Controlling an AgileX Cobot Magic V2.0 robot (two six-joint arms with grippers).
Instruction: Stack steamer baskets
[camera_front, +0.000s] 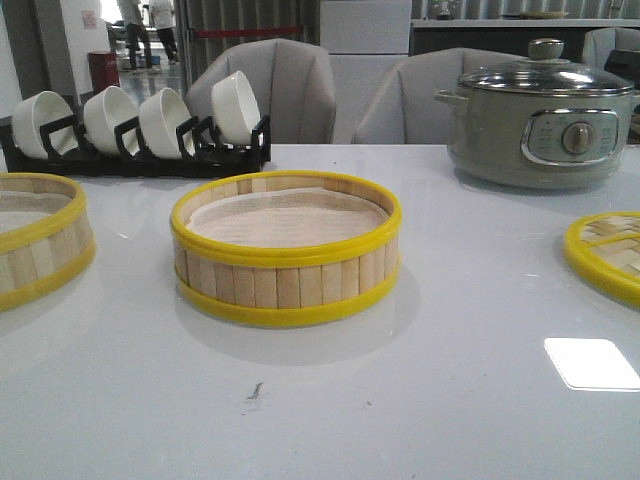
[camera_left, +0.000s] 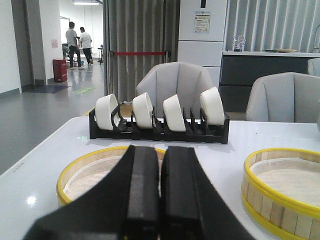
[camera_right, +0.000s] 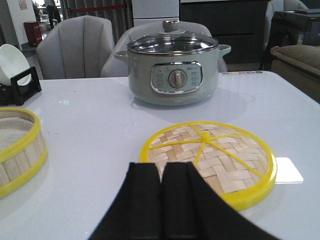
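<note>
Front view | 2 steamer baskets (camera_front: 286, 248) (camera_front: 35, 245) apart | left fingers (camera_left: 142, 195), right fingers (camera_right: 145, 200) closed, empty

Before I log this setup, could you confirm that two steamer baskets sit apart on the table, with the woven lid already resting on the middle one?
Not quite: the middle steamer basket is uncovered. The front view shows the woven lid flat on the table at the right; the other basket sits apart at the left.

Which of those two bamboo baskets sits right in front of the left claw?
The steamer basket at the table's left edge, directly beyond the shut left gripper. The middle steamer basket lies off to that gripper's right.
</note>
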